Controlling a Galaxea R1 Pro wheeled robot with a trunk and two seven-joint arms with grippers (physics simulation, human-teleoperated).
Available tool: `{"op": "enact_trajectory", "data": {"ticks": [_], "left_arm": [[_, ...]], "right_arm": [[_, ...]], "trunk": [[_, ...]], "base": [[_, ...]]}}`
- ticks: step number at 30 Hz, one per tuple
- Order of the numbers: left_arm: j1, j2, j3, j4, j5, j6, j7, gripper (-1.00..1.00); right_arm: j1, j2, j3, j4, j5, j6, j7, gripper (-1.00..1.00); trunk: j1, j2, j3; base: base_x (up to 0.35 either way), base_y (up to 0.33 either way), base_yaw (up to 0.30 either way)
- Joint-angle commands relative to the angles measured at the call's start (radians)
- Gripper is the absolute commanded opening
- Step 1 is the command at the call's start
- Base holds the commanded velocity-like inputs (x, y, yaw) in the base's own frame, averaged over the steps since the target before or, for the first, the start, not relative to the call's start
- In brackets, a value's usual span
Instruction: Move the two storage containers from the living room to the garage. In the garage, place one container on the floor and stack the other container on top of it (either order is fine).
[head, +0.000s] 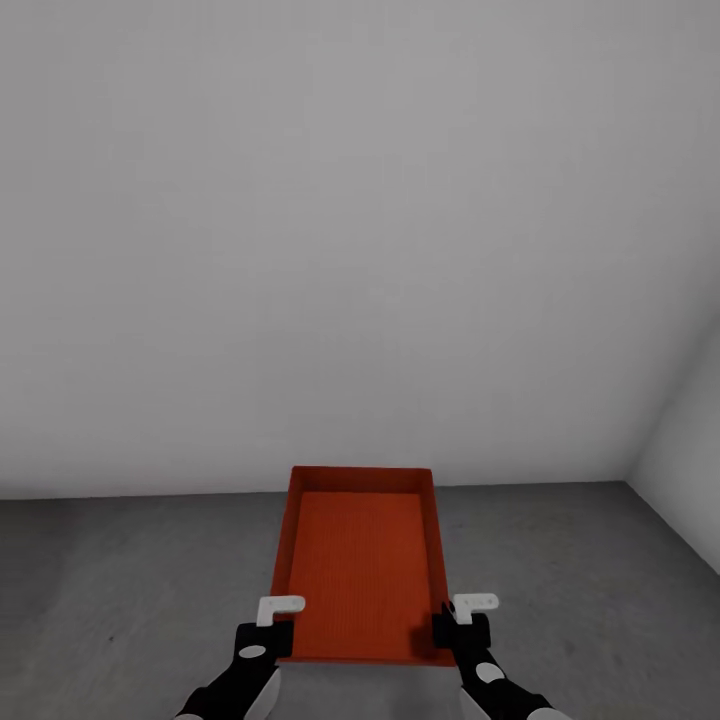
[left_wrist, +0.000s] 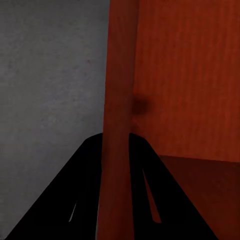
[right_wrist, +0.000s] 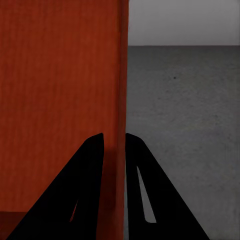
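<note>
One orange-red storage container (head: 362, 560) lies lengthwise in front of me over the garage's dark grey concrete floor (head: 120, 580), its open top and ribbed bottom showing. My left gripper (head: 268, 635) is shut on its left side wall near the close end. My right gripper (head: 458, 628) is shut on the right side wall opposite. In the left wrist view the black fingers (left_wrist: 85, 190) straddle the container's thin wall (left_wrist: 119, 75). The right wrist view has the container's wall (right_wrist: 121, 75) pinched between its fingers (right_wrist: 145, 190). Whether the bin rests on the floor or hangs just above it, I cannot tell.
A plain white wall (head: 350, 250) stands close behind the container's far end. A second white wall (head: 690, 440) meets it in a corner at the right. Bare concrete floor (right_wrist: 185, 110) spreads to both sides of the bin.
</note>
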Motion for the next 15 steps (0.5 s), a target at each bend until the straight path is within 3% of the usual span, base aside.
{"op": "enact_trajectory", "data": {"ticks": [1, 15], "left_arm": [[0.000, 0.004, -0.025, 0.020, 0.015, 0.002, 0.010, -1.00], [0.000, 0.004, -0.025, 0.020, 0.015, 0.002, 0.011, -1.00]], "right_arm": [[-0.002, -0.006, -0.009, -0.002, 0.007, -0.073, -0.002, -1.00], [-0.002, -0.006, -0.009, -0.002, 0.007, -0.073, -0.002, -1.00]], "trunk": [[0.000, -0.001, -0.002], [0.000, -0.001, -0.002]], "base": [[0.000, 0.322, 0.000], [0.000, 0.290, 0.000]]}}
